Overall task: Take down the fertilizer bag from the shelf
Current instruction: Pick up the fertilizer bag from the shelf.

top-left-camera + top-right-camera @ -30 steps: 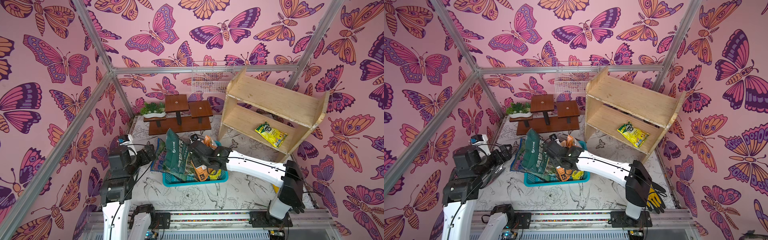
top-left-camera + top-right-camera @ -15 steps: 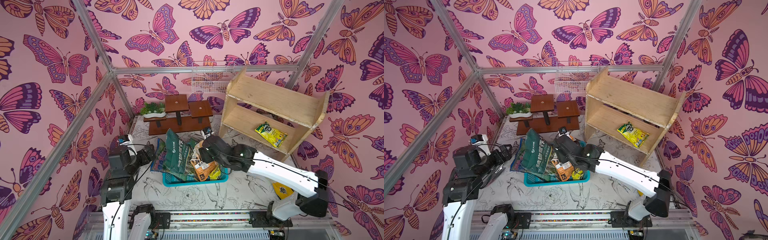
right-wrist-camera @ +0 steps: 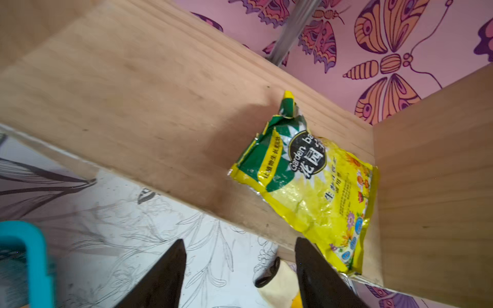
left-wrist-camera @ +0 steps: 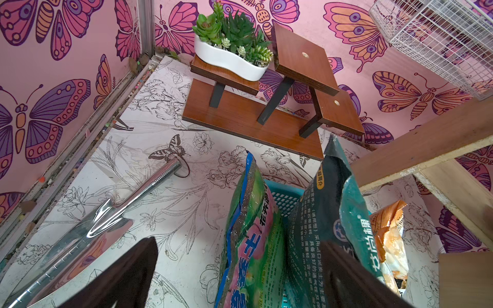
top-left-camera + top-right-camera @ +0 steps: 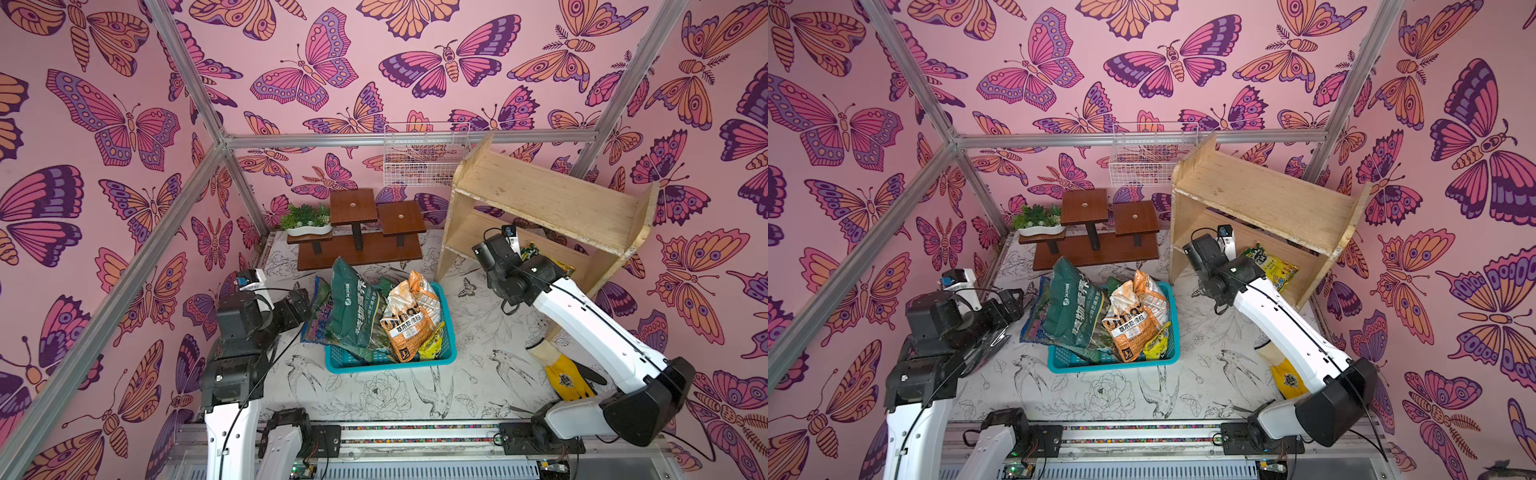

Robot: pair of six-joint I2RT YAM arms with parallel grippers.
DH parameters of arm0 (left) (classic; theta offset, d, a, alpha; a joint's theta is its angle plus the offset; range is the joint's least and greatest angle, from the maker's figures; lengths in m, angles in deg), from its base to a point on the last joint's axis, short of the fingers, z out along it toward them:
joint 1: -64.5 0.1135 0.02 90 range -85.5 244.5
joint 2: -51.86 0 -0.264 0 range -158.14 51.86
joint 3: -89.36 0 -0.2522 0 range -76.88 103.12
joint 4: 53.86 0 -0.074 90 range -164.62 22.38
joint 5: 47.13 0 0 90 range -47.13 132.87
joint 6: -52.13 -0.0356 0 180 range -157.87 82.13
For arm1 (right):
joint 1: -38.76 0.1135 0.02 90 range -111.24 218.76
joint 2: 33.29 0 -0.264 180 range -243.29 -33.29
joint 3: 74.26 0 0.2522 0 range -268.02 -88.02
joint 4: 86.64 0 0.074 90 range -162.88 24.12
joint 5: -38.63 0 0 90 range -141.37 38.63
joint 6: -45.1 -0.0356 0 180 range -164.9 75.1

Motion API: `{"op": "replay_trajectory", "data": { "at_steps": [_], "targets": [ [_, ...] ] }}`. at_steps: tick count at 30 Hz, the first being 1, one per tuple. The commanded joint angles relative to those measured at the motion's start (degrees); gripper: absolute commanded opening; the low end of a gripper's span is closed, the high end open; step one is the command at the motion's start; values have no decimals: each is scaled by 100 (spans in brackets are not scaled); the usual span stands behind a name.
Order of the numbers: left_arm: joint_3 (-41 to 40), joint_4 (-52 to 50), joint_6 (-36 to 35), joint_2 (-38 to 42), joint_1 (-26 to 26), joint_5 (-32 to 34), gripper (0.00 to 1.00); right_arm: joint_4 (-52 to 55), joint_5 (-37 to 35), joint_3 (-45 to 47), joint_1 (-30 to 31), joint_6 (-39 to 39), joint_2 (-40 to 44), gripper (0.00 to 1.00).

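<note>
Approach was in hand; right jaws stood wide, empty, short of the bag (image 3: 306, 186) on the lower board of the shelf (image 3: 133, 80); next called for reaching in and closing.

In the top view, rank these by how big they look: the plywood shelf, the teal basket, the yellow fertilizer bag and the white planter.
1. Shelf
2. Teal basket
3. Fertilizer bag and white planter look about alike. The bag is partly hidden, so I won't rank them.
</note>
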Motion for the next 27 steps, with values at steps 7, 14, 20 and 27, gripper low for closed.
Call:
{"op": "replay_trajectory", "data": {
  "at_steps": [7,14,20,27],
  "targets": [
    [-36,82,-33,24,30,-42,100,258,-648,-112,-49,21,-52,73],
    [-36,93,-35,21,31,-51,100,266,-717,-422,-346,122,-641,74],
    [-37,93,-35,11,31,-45,100,235,-652,-674,-702,241,-1119,72],
    [-27,87,-35,13,40,-54,100,231,-514,-802,-749,292,-1327,7]
  ]
}}
